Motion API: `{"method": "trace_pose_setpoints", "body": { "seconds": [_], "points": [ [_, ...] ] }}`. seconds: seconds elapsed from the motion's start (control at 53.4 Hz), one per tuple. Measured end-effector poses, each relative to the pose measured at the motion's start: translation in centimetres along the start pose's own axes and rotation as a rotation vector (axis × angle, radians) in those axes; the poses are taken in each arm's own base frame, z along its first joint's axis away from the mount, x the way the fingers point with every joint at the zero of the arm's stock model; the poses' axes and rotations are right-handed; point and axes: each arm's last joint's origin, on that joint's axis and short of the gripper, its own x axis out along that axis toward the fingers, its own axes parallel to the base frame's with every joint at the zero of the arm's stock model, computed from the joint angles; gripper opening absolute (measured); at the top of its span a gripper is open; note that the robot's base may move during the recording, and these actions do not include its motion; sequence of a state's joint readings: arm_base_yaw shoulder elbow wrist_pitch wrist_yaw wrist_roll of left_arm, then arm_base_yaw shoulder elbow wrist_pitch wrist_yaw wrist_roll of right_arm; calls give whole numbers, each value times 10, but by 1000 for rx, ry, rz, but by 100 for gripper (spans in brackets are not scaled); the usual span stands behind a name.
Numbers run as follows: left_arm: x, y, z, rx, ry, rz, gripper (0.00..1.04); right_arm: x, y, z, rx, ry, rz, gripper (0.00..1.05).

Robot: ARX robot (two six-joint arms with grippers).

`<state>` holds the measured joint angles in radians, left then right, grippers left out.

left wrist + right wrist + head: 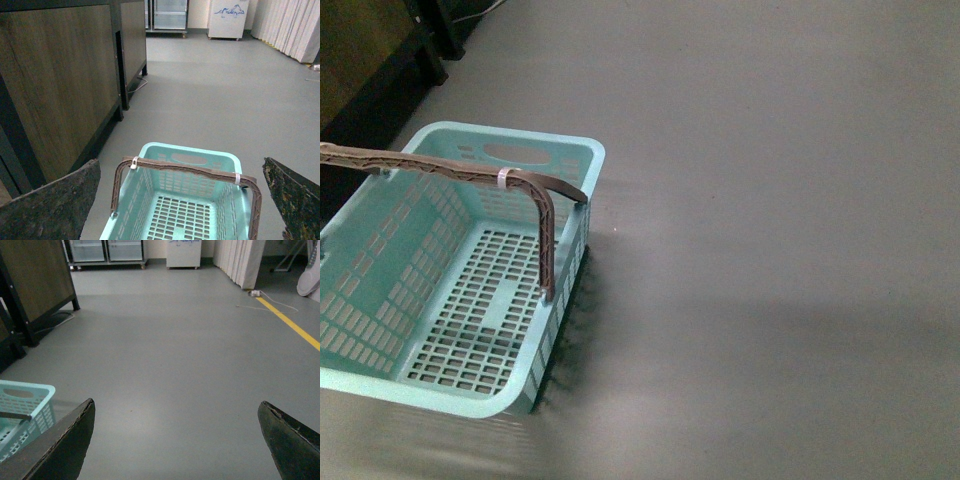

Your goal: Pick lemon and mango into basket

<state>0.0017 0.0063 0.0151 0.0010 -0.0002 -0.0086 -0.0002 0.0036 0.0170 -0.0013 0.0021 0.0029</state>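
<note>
Left gripper [180, 164]: dark, scuffed fingers [55, 205] spread wide, nothing between them. It hangs over one end of the light teal rectangular plastic basket with slotted walls and floor [222, 167], which shows below and between the fingers in the left wrist view.

Right gripper [176, 405]: same story, fingers [60, 445] wide apart and empty. It's over bare floor, with one corner of the basket [30, 392] just in view toward the robot's left.

Neither arm shows in the front view.

The basket [380, 265] sits upright on the plain grey floor [770, 200], on the robot's left side. Its brown arched plastic handle [548, 230] stands raised across the opening. The lattice floor reads clean, with no fruit in the part that shows. The basket's left edge is cut off in the front view, so that strip is unchecked.

The lemon and mango aren't in any of the three views, so I can't say where they are.

Progress, my read: zero. Nothing is in the basket and nothing is gripped, so both picks and both drops are left. First job is locating the fruit.

Further out: dark wood-panel cabinets on black legs [60, 75] stand beside the basket. Glass-door fridges [107, 250] line the far wall. A yellow floor line [295, 327] runs off to the robot's right.
</note>
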Motion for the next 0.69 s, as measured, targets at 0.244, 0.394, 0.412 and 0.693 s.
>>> {"method": "trace_pose_setpoints", "body": {
  "seconds": [0.244,0.394,0.412,0.693],
  "points": [
    [0,0,0,0,0,0,98,0,0,0,0,0,0,96],
    [0,0,-1,-30,66,-9,98,0,0,0,0,0,0,96],
    [0,-1,-1,-68,138,-16,98,0,0,0,0,0,0,96],
    [69,11,21,-683,400,143,98,0,0,0,0,0,2,96]
  ]
}}
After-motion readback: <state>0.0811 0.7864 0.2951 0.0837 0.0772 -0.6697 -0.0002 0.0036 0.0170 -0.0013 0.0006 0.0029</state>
